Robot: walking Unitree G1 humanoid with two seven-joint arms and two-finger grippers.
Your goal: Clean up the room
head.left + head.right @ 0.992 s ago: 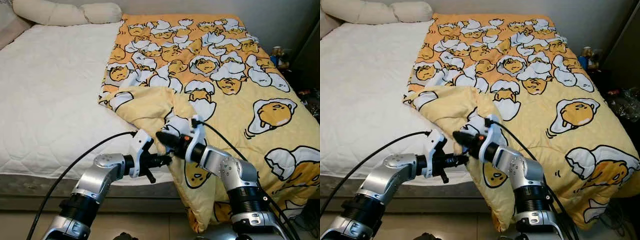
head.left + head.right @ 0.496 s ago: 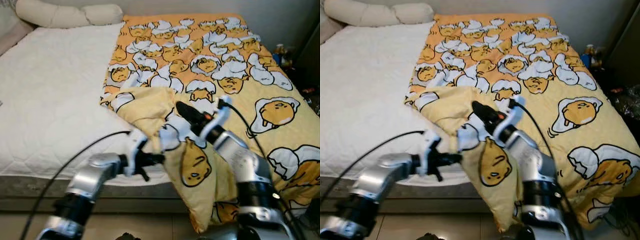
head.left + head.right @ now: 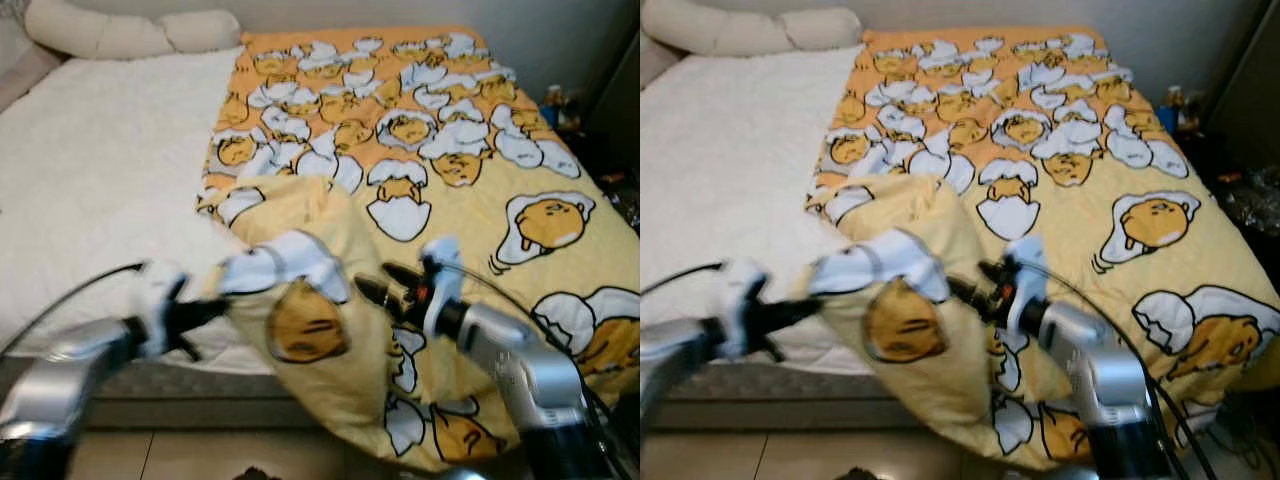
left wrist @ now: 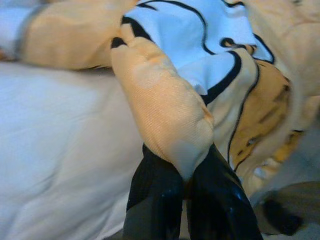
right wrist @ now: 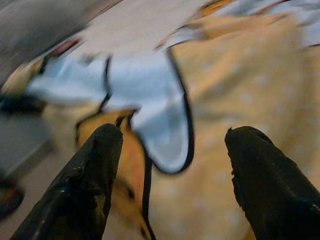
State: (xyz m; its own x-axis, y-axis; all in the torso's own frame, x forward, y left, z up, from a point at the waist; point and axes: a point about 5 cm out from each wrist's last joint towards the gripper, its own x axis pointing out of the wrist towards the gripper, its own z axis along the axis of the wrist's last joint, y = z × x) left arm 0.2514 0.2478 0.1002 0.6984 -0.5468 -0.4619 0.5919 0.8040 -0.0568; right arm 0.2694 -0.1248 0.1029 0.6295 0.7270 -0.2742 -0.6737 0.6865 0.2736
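Covering white mattress (image 3: 90, 190), yolk-print blanket (image 3: 470, 180)

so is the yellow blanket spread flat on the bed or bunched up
Partly bunched: the blanket lies flat farther up the bed, but its near corner is folded over, pinched by the left gripper.

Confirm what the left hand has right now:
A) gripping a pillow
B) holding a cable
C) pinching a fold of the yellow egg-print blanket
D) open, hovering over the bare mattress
C: in the left wrist view the left hand has its black fingers closed on a fold of the blanket.
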